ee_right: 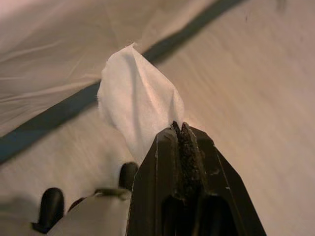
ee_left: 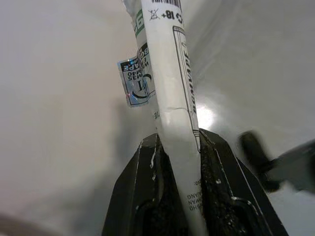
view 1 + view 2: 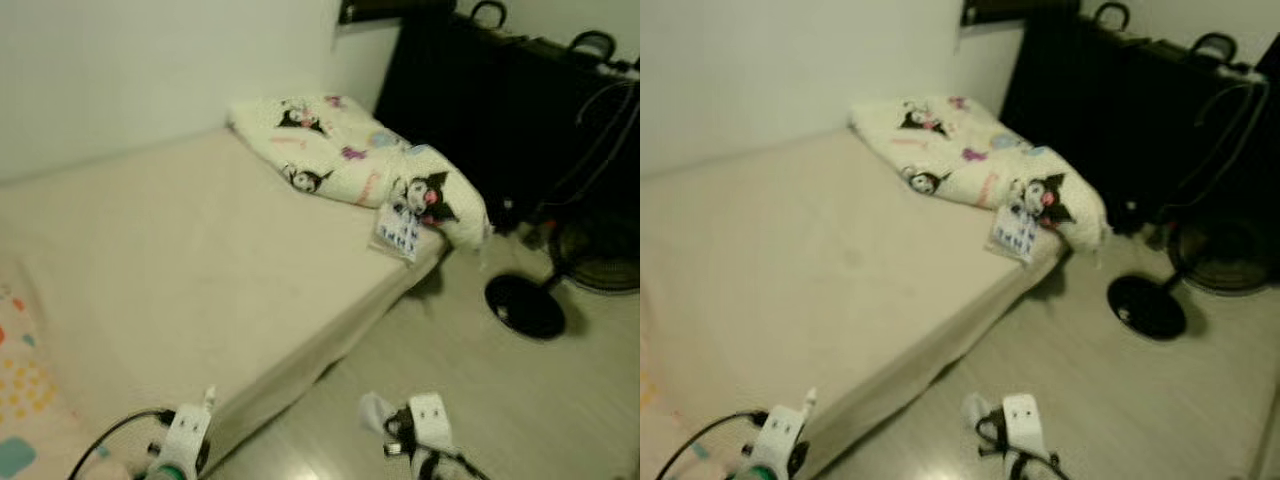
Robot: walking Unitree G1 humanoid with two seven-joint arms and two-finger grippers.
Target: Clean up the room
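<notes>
My left gripper (image 2: pixel 179 142) is shut on a long white wrapped tube (image 2: pixel 170 73) with printed text and a small label hanging off it. It sits low over the near edge of the bed (image 3: pixel 200 270), where the left gripper (image 3: pixel 188 432) shows at the bottom. My right gripper (image 1: pixel 181 129) is shut on a crumpled white tissue (image 1: pixel 138 103). It hangs above the pale floor beside the bed, with the right gripper (image 3: pixel 425 425) and the tissue (image 3: pixel 375 410) low in the head view.
A cartoon-print blanket (image 3: pixel 350 160) lies folded at the bed's far corner, with a small blue-printed packet (image 3: pixel 400 232) at the edge. A black fan base (image 3: pixel 525 305) stands on the floor before a dark cabinet (image 3: pixel 500 110). A dotted cloth (image 3: pixel 20 390) lies at near left.
</notes>
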